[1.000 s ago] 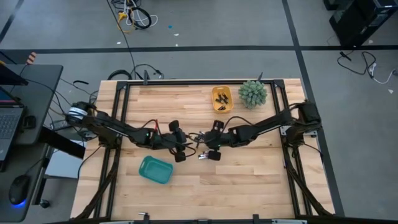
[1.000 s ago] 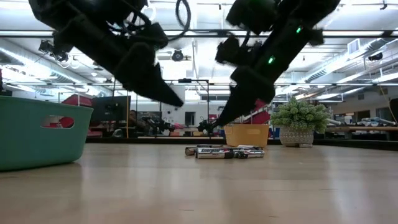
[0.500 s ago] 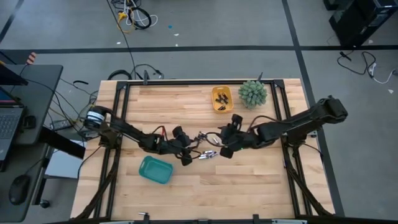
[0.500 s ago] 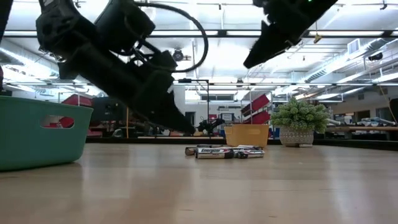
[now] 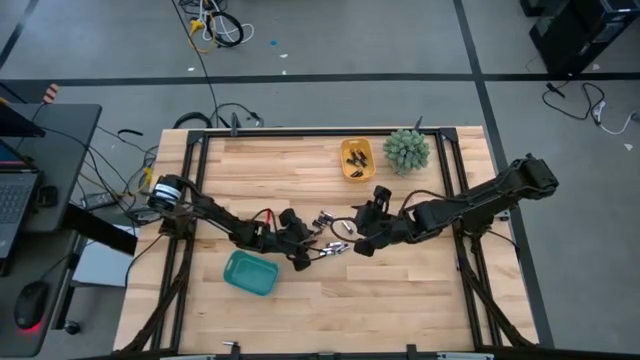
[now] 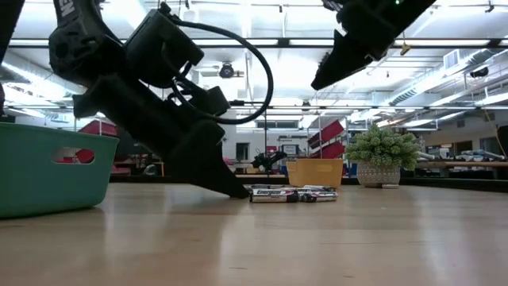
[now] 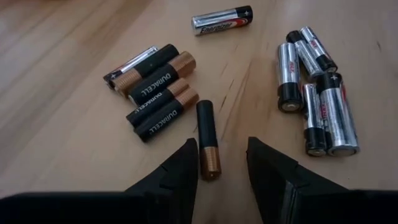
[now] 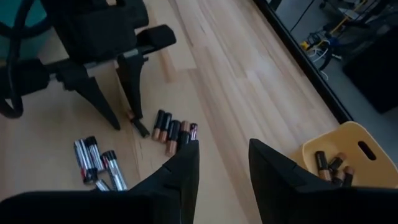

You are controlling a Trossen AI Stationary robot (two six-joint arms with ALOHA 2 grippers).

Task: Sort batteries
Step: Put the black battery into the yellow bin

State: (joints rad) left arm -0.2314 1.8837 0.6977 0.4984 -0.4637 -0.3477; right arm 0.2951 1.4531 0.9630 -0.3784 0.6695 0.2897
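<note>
Loose batteries lie flat mid-table: a black-and-copper group [image 7: 155, 87], a silver group [image 7: 314, 99] and a single silver cell [image 7: 222, 20]. In the high view they show as one cluster [image 5: 330, 238]. My left gripper [image 7: 221, 155] is open and low at the table [image 6: 236, 192], its fingers on either side of one black-and-copper battery [image 7: 206, 134]. My right gripper [image 8: 221, 158] is open and holds nothing. It hangs raised above the cluster, on its right [image 5: 357, 238] [image 6: 325, 78]. My left gripper comes down slanting from the table's left, its open fingers astride the copper end [image 7: 210, 167] of the single black-and-copper battery, which lies flat on the wood. One finger [image 7: 185, 163] stands right beside that end; whether it touches, I cannot tell.
A yellow tray [image 5: 357, 160] with dark batteries inside sits toward the far edge, beside a small potted plant [image 5: 406, 150]. A teal tray [image 5: 250, 273] sits near the left arm. Bare wood lies toward the near edge and the right.
My left gripper has moved down to the table and a little to the right, up to the batteries. My right gripper rose from the batteries and drew back toward the right, then kept still. The batteries have stayed in place.
</note>
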